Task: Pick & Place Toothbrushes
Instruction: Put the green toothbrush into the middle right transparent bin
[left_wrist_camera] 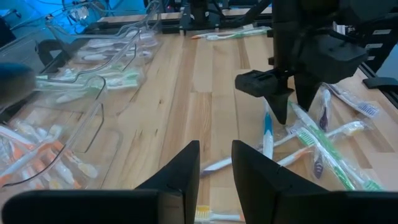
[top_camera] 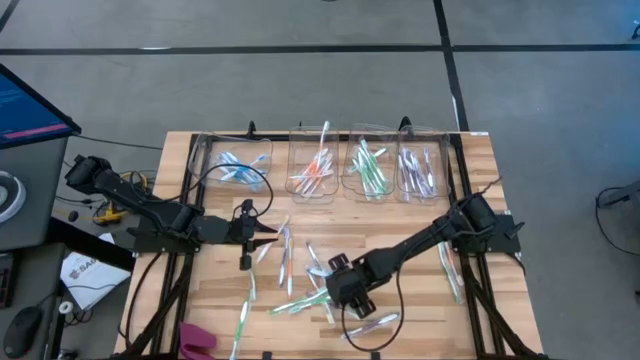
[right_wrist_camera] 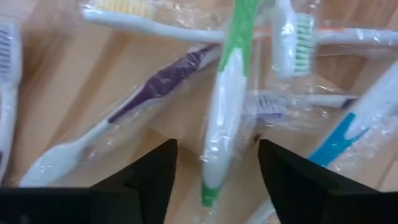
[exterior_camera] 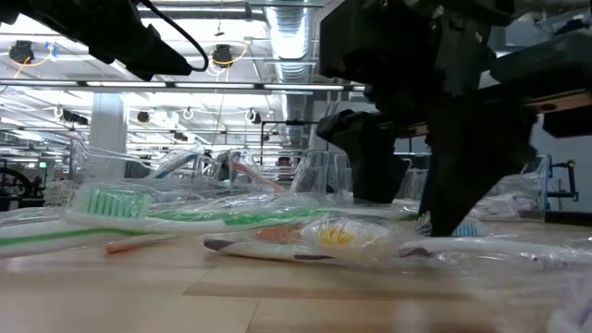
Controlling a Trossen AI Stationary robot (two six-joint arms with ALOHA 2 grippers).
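You've got the four clear plastic bins [top_camera: 325,165] partly stocked, but plenty of slim wrapped toothbrushes [top_camera: 300,300] litter the counter [top_camera: 480,330]; right pincer [right_wrist_camera: 214,165] straddles a green-and-white one [right_wrist_camera: 224,99], jaws wide, left pincer [left_wrist_camera: 214,165] narrow and empty.

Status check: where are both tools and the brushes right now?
Right tool open, straddling green toothbrush in table pile. Left tool empty, hovering near bins. Purple toothbrush crowds alongside.

From my station, the high view looks straight down on the whole table [top_camera: 200,300] and both arms. The low view sits at tabletop height, facing level across the loose toothbrushes [exterior_camera: 277,236] into the room. My left wrist view faces along the table toward the right gripper [left_wrist_camera: 289,112]. The right wrist view hangs close over those same toothbrushes.
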